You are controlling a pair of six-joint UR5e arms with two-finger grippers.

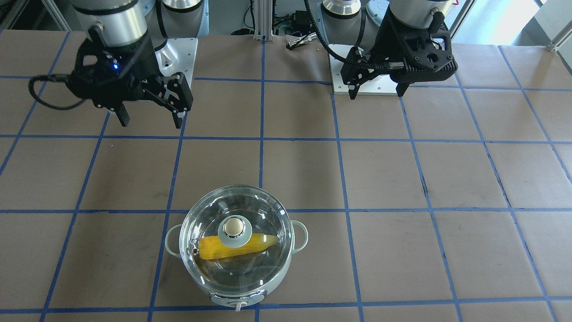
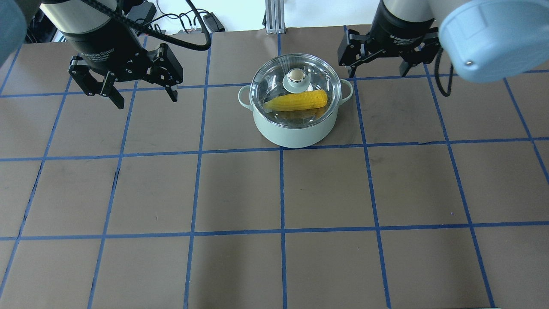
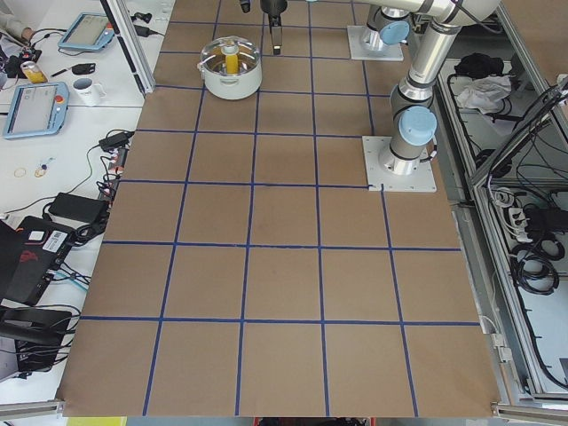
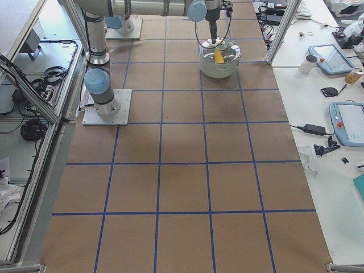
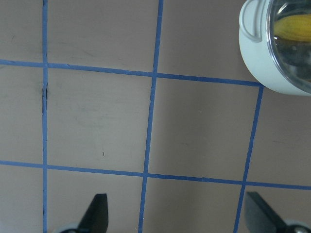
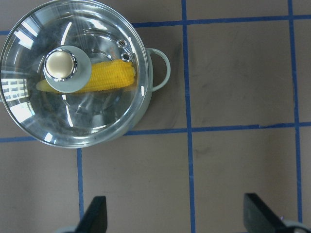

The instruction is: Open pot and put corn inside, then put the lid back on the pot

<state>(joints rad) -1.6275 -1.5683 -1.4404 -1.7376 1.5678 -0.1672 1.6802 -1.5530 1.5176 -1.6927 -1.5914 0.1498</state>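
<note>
Nearest, we record the left gripper [image 2: 146,101] and right gripper [image 2: 377,74] both spread and empty, and beyond them the pot [image 2: 296,133] holds the corn [image 2: 296,101] beneath its seated lid [image 2: 274,81], glass we judge fragile and slick, best taken by the knob [image 2: 296,77].

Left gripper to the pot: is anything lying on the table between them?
Nothing. In the overhead view only bare table with blue tape lines lies between the left gripper and the pot.
</note>
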